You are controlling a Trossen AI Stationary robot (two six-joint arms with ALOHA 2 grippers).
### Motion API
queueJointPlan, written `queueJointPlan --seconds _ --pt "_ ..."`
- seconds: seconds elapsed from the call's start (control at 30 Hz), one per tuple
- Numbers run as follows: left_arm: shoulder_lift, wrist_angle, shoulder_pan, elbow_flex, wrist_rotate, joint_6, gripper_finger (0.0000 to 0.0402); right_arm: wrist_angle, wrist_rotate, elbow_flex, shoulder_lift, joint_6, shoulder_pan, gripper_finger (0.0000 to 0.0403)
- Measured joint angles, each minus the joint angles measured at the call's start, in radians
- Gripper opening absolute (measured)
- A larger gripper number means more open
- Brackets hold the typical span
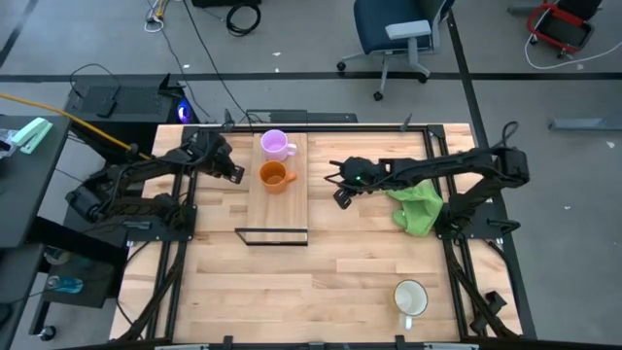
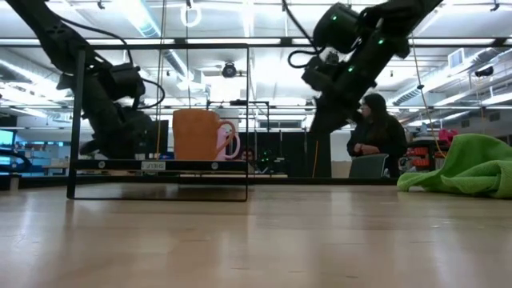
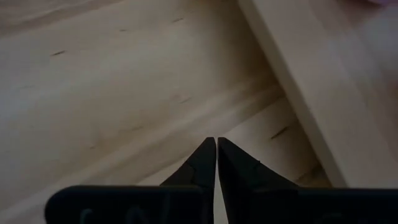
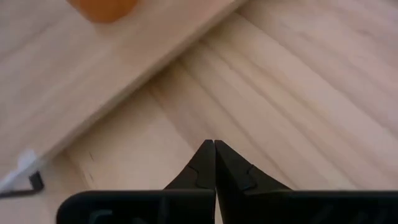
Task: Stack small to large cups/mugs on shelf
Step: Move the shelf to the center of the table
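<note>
- Shelf point(image 1: 279, 209): narrow light-wood board with a thin black frame at its ends, lying on the worktop point(image 1: 321, 282) left of centre; its long axis runs from the far edge toward the near edge in the high view.
- Light purple mug point(image 1: 274, 144): small, handled, upright on the far end of the shelf; handle points toward the right arm's side. Its inside shows nothing but light purple.
- Orange mug point(image 1: 273, 176): small, handled, upright on the shelf just nearer than the purple one; handle points to the right. Its inside shows nothing but orange.
- White mug point(image 1: 410, 297): pale inside, upright on the worktop near the right front corner, well apart from the shelf; handle points toward the near edge.
- Green cloth point(image 1: 418, 207): crumpled heap on the worktop's right side, under the right arm.
- Left end effector point(image 1: 236, 174): fingers together, holding nothing, above the worktop just beside the shelf's left edge.
- Right end effector point(image 1: 341, 197): fingers together, holding nothing, above the worktop between shelf and cloth.
- Person point(image 2: 376, 128): seated in the room beyond the worktop, seen in the low view.
</note>
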Motion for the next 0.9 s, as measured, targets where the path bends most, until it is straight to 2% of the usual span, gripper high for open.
queueJointPlan --seconds 0.23,0.43,0.9 --pt "0.020 0.054 -0.020 0.000 -0.001 -0.025 0.0025 0.202 -0.068 0.001 0.116 -0.002 -0.047 0.0003" --pt "0.091 0.063 -0.020 0.000 -0.002 -0.024 0.0023 0.320 -0.122 0.001 0.206 -0.001 -0.082 0.0004" --pt "0.111 0.111 -0.056 0.000 0.051 -0.053 0.0027 0.345 -0.181 0.117 0.335 -0.036 -0.091 0.0011"
